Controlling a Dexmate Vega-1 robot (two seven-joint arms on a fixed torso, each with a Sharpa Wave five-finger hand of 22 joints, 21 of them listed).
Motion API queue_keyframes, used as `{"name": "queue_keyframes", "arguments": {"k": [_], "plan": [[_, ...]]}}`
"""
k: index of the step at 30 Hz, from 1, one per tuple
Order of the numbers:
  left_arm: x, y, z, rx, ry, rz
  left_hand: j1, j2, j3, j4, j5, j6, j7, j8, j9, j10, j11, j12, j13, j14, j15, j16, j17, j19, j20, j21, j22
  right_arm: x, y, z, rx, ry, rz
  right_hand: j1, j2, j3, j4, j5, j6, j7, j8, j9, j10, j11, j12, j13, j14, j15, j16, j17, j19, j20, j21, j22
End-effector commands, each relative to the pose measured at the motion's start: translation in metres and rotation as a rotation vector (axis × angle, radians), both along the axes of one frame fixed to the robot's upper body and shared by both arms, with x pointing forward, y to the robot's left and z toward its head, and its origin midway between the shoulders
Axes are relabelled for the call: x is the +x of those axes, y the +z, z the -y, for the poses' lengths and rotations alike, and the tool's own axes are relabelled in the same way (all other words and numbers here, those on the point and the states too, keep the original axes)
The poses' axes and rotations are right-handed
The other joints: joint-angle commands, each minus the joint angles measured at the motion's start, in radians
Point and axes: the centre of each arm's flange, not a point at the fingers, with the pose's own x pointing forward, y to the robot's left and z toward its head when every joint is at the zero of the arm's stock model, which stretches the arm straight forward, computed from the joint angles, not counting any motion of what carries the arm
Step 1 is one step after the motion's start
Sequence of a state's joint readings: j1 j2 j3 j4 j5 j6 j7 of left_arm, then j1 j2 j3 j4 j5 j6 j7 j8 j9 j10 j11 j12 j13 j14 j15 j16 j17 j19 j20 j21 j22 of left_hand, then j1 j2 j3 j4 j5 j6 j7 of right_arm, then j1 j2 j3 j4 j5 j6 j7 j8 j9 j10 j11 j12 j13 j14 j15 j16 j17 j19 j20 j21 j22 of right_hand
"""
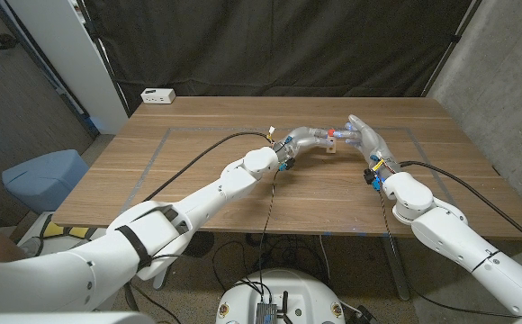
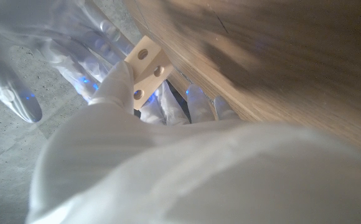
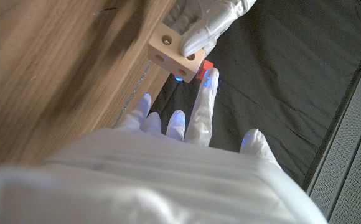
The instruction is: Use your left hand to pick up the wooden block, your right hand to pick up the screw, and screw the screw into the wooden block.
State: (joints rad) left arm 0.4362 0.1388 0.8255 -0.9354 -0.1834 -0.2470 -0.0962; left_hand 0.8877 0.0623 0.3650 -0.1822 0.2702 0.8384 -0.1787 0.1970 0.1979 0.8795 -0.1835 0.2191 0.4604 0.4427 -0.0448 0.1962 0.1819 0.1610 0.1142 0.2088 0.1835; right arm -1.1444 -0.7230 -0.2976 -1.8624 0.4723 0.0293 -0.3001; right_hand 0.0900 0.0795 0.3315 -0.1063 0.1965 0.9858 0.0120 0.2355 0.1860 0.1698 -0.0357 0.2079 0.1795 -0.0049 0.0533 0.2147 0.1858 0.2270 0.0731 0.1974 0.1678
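A pale wooden block [image 1: 331, 147] with round holes is above the middle of the table, towards the far side. My left hand [image 1: 308, 138] grips it from the left, thumb on its face [image 2: 146, 68]. A red screw [image 1: 331, 134] shows at the block's top, and its red head [image 3: 206, 66] sits against the block [image 3: 174, 53]. My right hand [image 1: 365, 137] is just right of the block with its fingers spread. One fingertip [image 3: 207, 84] reaches the screw while the thumb stays apart. The block does not touch the table.
A white box [image 1: 157, 95] sits at the table's far left corner. A blue bin [image 1: 45, 175] stands on the floor left of the table. Thin tape lines [image 1: 157, 157] mark the tabletop, and a black curtain hangs behind it.
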Motion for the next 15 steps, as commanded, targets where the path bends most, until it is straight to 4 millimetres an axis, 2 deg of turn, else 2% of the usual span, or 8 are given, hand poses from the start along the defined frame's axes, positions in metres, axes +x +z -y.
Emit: {"name": "queue_keyframes", "arguments": {"k": [1, 2, 4, 9, 15], "plan": [[-0.0035, -0.0022, -0.0020, -0.001, 0.008, 0.005, 0.001, 0.017, 0.029, 0.025, 0.007, 0.066, 0.045, 0.006, 0.001, 0.018, -0.013, 0.016, 0.036, 0.011, -0.021, 0.002, 0.001, 0.002, -0.003, 0.007, 0.005, -0.0035, 0.0003, 0.0026, 0.011, -0.029, 0.017, 0.007, -0.005, 0.009, -0.005, 0.009, -0.008, 0.002, -0.006, 0.003, 0.009, 0.003, 0.000, 0.002, 0.012, 0.004, 0.006, 0.002, 0.017, -0.002, 0.006, 0.001], [-0.0039, -0.0023, -0.0020, 0.000, 0.008, 0.006, 0.001, 0.017, 0.029, 0.025, 0.007, 0.065, 0.045, 0.006, 0.001, 0.018, -0.014, 0.017, 0.036, 0.011, -0.021, 0.002, 0.001, 0.002, -0.002, 0.007, 0.005, -0.0037, 0.0003, 0.0029, 0.010, -0.029, 0.018, 0.008, -0.005, 0.009, -0.006, 0.008, -0.024, -0.001, -0.014, 0.003, 0.009, 0.002, -0.001, 0.002, 0.013, 0.004, 0.005, 0.002, 0.019, -0.002, 0.006, 0.001], [-0.0050, -0.0027, -0.0021, 0.001, 0.008, 0.007, 0.003, 0.017, 0.030, 0.024, 0.007, 0.065, 0.046, 0.006, 0.001, 0.018, -0.014, 0.017, 0.036, 0.011, -0.020, 0.002, 0.001, 0.002, -0.003, 0.007, 0.005, -0.0040, 0.0002, 0.0034, 0.010, -0.031, 0.016, 0.008, -0.006, 0.009, -0.006, 0.008, -0.026, -0.002, -0.015, 0.003, 0.006, 0.001, -0.003, 0.002, 0.013, 0.006, 0.005, 0.002, 0.020, -0.001, 0.005, 0.001], [-0.0069, -0.0033, -0.0016, 0.004, 0.006, 0.009, 0.001, 0.017, 0.030, 0.025, 0.007, 0.066, 0.046, 0.006, 0.001, 0.018, -0.013, 0.017, 0.036, 0.011, -0.021, 0.002, 0.001, 0.002, -0.003, 0.007, 0.005, -0.0047, -0.0002, 0.0040, 0.012, -0.036, 0.014, 0.008, -0.007, 0.010, -0.007, 0.007, -0.068, -0.012, -0.036, 0.004, -0.021, 0.013, -0.017, 0.002, 0.001, 0.016, -0.005, 0.003, 0.013, 0.008, -0.002, 0.001], [-0.0086, -0.0030, -0.0005, 0.006, 0.004, 0.013, 0.002, 0.016, 0.030, 0.025, 0.007, 0.064, 0.044, 0.006, 0.001, 0.018, -0.014, 0.017, 0.036, 0.012, -0.021, 0.002, 0.000, 0.003, -0.003, 0.007, 0.005, -0.0055, 0.0008, 0.0048, 0.008, -0.030, 0.015, 0.002, -0.011, 0.008, -0.005, 0.005, -0.126, -0.020, -0.055, 0.005, -0.060, 0.006, -0.029, 0.003, -0.019, 0.029, -0.014, 0.006, -0.003, 0.027, -0.010, 0.001]]}}
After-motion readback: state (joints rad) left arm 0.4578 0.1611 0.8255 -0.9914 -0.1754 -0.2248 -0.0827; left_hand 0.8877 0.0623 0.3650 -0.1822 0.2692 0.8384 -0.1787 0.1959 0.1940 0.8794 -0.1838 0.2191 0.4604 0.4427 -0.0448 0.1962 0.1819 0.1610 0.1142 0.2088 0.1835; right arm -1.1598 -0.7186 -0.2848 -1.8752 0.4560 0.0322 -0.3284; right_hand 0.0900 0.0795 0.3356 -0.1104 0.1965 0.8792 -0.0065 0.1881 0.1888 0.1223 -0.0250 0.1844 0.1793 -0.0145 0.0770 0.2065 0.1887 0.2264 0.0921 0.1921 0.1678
